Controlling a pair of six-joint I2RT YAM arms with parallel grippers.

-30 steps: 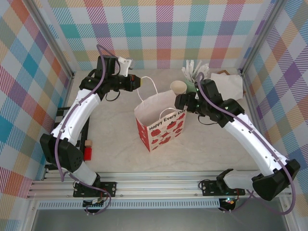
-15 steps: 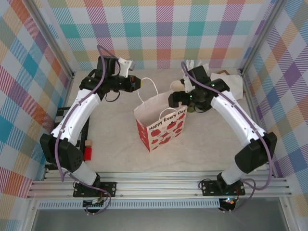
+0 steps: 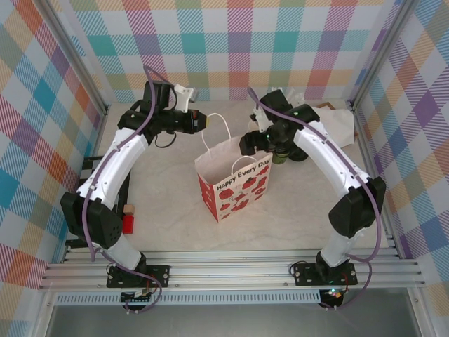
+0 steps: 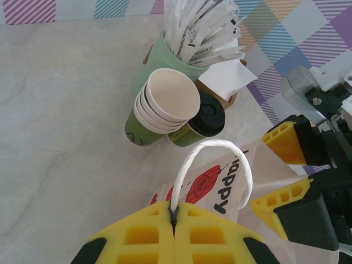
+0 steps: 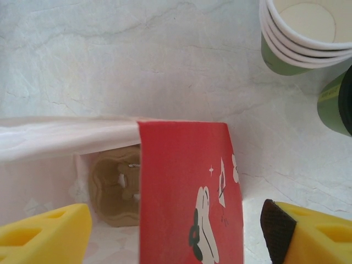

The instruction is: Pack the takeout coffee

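Note:
The takeout coffee (image 4: pixel 208 114), a dark-green cup with a black lid, stands on the table beside a stack of empty cups (image 4: pixel 165 104); its side shows at the right edge of the right wrist view (image 5: pixel 336 104). The red-and-white paper bag (image 3: pixel 235 181) stands open mid-table. My left gripper (image 4: pixel 175 215) is shut on the bag's white rope handle (image 4: pixel 192 157), holding it up at the bag's back left (image 3: pixel 201 121). My right gripper (image 3: pixel 247 145) hangs open over the bag's right edge, its fingers (image 5: pixel 47 234) straddling the red side wall (image 5: pixel 190 192) without touching it.
A brown cardboard cup holder (image 5: pixel 115 187) lies inside the bag. A pale mint cup of white wrapped sticks (image 4: pixel 165 58) stands behind the cup stack. Crumpled white paper (image 3: pixel 338 123) lies at the back right. A small red block (image 3: pixel 128 223) sits by the left arm's base.
My right arm has swung left from the cups to the bag's right edge, and its jaws have narrowed slightly. The left gripper and the handle have not moved.

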